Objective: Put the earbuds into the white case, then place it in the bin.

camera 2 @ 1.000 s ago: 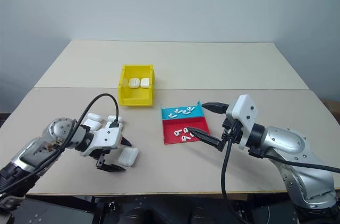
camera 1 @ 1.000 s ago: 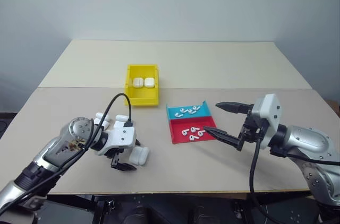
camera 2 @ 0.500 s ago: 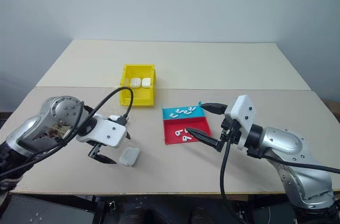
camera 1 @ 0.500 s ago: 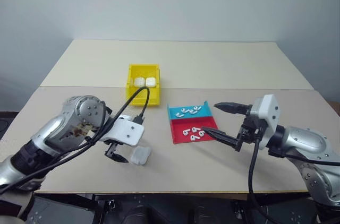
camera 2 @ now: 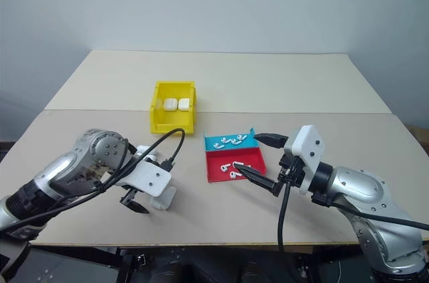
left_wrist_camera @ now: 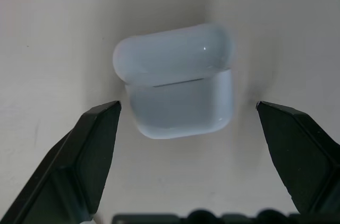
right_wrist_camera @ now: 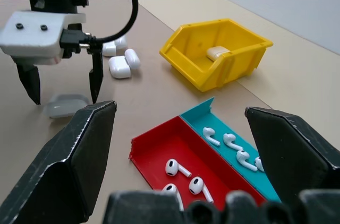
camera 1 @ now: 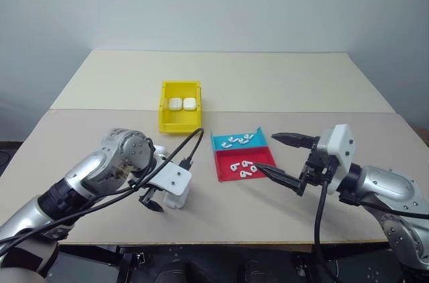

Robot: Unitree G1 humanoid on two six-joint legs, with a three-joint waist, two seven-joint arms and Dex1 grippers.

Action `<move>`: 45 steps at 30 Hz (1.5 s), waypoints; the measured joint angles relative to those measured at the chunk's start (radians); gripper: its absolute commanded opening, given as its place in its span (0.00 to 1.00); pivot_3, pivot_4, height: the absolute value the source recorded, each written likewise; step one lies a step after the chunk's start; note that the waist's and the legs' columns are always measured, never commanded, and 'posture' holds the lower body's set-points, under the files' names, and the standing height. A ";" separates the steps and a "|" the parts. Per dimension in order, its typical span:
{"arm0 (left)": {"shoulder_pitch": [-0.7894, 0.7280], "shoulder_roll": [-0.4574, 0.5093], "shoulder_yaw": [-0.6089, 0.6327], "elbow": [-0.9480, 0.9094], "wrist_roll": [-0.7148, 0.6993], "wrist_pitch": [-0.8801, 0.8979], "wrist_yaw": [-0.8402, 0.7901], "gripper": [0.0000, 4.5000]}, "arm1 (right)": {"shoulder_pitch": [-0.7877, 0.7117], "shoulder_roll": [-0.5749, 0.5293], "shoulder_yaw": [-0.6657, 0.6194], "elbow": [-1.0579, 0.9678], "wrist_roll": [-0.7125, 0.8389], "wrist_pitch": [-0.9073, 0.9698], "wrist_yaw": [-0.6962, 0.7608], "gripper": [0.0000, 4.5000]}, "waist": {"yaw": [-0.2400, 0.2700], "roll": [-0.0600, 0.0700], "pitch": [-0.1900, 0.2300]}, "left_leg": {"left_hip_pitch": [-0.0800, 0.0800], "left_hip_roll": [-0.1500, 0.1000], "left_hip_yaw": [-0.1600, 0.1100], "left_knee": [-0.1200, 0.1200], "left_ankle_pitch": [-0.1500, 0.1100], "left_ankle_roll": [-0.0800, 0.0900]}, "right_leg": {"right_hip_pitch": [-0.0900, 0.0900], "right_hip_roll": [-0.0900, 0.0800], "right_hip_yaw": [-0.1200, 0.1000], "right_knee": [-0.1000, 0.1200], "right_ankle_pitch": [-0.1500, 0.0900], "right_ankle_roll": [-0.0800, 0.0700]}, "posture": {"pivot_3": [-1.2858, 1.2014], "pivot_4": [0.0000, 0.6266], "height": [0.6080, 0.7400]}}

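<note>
The left gripper [left_wrist_camera: 186, 110] is hanging wide open over the case [left_wrist_camera: 175, 80], empty, fingers straddling it for a grab; the right gripper [camera 1: 281, 157], open and empty, is waiting near the red tray [camera 1: 228, 162].

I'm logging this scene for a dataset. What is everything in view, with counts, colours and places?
Table: one, beige, under everything.
Bin: one, yellow, far side of the table's middle, left of the trays.
Cases in the bin: two, white, side by side.
White case: one, lying on the table under the left gripper, lid open.
Spare cases: a few, white, on the table behind the left arm; exact count unclear.
Blue tray: one, right of the bin, holding about four white earbuds.
Red tray: one, touching the blue tray's near side, holding about four white earbuds.
Left gripper: open, pointing down over the white case.
Right gripper: open, level, beside the trays.
</note>
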 measured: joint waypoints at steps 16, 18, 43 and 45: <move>0.025 0.001 -0.031 -0.073 0.075 0.097 -0.021 0.63 | 0.020 0.000 0.000 -0.018 0.015 0.000 -0.020 1.00 | -0.003 0.001 0.000 | 0.002 0.001 0.000 0.001 0.000 0.000 | 0.001 0.001 0.001 0.001 0.000 0.000 | 0.52 0.24 1.00; 0.028 0.002 -0.029 -0.076 0.075 0.097 -0.018 0.63 | 0.020 0.000 0.000 -0.020 0.015 0.000 -0.022 1.00 | -0.003 0.001 -0.001 | 0.002 0.001 0.000 0.001 0.000 0.000 | 0.001 0.001 0.001 0.001 0.000 0.000 | 0.52 0.24 1.00; 0.341 -0.265 0.740 -0.107 -0.836 0.296 0.303 0.63 | -0.134 0.025 0.008 0.126 0.055 0.003 0.008 1.00 | -0.007 0.002 -0.001 | -0.001 0.003 -0.002 0.007 -0.001 0.001 | 0.001 0.002 0.000 0.002 0.001 0.000 | 0.52 0.24 1.00; 0.365 -0.277 0.753 -0.124 -0.894 0.281 0.285 0.63 | -0.156 0.017 0.010 0.145 0.055 0.003 0.031 1.00 | -0.003 0.002 -0.001 | -0.001 0.003 -0.002 0.008 -0.001 0.001 | 0.002 0.002 -0.001 0.002 0.001 0.000 | 0.52 0.24 1.00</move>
